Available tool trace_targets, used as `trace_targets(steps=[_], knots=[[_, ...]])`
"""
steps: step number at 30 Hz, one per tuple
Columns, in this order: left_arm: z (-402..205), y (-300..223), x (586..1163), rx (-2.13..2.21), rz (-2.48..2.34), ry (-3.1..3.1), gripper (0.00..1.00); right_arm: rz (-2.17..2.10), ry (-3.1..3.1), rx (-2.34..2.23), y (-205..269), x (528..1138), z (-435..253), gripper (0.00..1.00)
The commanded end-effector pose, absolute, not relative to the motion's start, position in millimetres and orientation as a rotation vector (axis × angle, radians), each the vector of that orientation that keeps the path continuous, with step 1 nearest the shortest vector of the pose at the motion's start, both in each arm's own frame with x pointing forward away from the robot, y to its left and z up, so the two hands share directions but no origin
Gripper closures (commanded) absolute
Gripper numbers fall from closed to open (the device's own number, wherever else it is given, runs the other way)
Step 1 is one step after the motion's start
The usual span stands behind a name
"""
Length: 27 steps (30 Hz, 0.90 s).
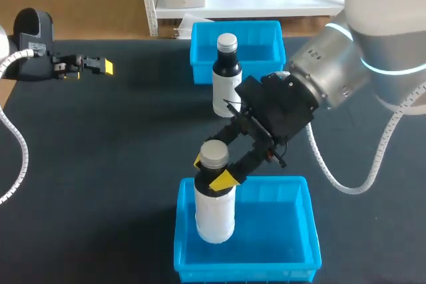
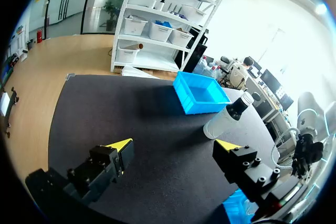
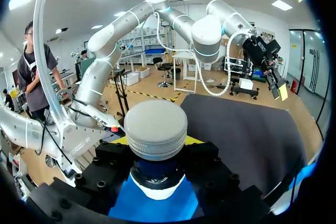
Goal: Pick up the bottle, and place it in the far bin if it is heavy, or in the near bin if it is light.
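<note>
Head view: the right claw (image 1: 212,169), its arm reaching in from the right of the frame, grips a white bottle (image 1: 214,214) just under its grey cap (image 1: 214,153). It holds the bottle upright inside the left part of the near bin (image 1: 283,231), at the bottom centre of the frame. Whether the bottle's base rests on the bin floor cannot be told. Gripping high on the neck keeps the claw's fingers above the bin walls, so the body can go down without the claw fouling the rim. A bottle brought to the near bin suggests it counts as light, and the step in hand looks like the release.

The right wrist view confirms the hold: the cap sits right between the two fingers, which press on the neck from both sides.

A grey-capped bottle (image 1: 227,74) stands upright on the black desk (image 1: 100,164), just in front of the far bin (image 1: 259,44) at the top centre, apart from the working arm. The left claw (image 1: 100,66) hangs at the upper left, well clear of both bins. In its own wrist view its fingers stand wide apart with nothing between them, leaving room for the right arm.
</note>
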<state>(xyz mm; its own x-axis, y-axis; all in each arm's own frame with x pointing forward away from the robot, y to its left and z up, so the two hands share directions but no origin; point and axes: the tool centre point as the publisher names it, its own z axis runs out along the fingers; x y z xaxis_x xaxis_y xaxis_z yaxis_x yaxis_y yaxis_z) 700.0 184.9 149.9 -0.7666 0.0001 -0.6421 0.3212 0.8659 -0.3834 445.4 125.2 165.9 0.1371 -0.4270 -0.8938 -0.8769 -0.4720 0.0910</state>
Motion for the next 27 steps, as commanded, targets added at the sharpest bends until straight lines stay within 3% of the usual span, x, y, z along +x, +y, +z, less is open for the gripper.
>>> trace_targets(steps=[1, 27], knots=[[149.9, 184.9, 700.0, 0.231, -0.636, 2.374, 0.00, 1.289, 1.253, -1.952, 119.3, 443.1, 162.5, 1.00], [149.9, 184.9, 700.0, 0.231, -0.636, 2.374, 0.00, 1.243, 1.232, -1.977, 120.9, 448.8, 138.6, 1.00]])
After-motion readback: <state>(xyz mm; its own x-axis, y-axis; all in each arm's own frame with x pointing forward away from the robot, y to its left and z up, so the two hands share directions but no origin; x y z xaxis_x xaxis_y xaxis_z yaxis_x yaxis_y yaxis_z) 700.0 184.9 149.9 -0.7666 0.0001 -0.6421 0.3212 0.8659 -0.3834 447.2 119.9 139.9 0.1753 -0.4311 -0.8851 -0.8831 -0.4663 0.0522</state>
